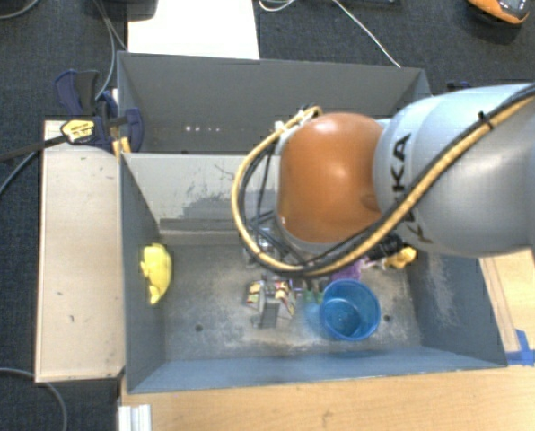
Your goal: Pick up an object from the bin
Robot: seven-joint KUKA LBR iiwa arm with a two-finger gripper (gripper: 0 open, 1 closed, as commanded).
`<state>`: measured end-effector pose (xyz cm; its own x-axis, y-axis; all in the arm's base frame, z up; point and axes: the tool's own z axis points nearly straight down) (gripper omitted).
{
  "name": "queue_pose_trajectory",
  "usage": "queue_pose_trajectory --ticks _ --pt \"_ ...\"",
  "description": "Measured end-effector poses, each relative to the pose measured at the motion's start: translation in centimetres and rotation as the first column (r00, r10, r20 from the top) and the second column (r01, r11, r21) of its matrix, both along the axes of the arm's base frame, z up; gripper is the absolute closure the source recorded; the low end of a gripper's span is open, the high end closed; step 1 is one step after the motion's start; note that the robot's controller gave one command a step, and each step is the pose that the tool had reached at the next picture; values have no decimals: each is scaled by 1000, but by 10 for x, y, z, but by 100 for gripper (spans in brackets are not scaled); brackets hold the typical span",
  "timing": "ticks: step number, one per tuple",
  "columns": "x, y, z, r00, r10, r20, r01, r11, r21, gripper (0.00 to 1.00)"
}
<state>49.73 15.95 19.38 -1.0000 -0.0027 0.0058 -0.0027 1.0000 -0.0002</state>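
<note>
gripper (269, 302) low in bin (205, 335), grip state unclear; blue cup (348, 312) just beside it; yellow lump (156, 272) well apart

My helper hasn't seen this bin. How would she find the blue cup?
Start at the grey bin, then the claw near its floor's middle. The blue cup stands just right of it, mouth up, the only blue thing there.

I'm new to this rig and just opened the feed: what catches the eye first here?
The arm's orange wrist cover looms over the middle of the bin. A blue cup stands beside its gripper near the front wall; a yellow lump lies alone by the left wall.
</note>
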Motion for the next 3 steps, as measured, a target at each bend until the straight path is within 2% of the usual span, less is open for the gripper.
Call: queue_pose_trajectory --ticks 1,2,3 --pt "2 -1 4 1000 -5 8 5 1000 2 0" --pt "3 -26 -32 999 35 11 -35 999 3 0" --pt "27 -40 -60 986 165 6 -165 986 0 0"
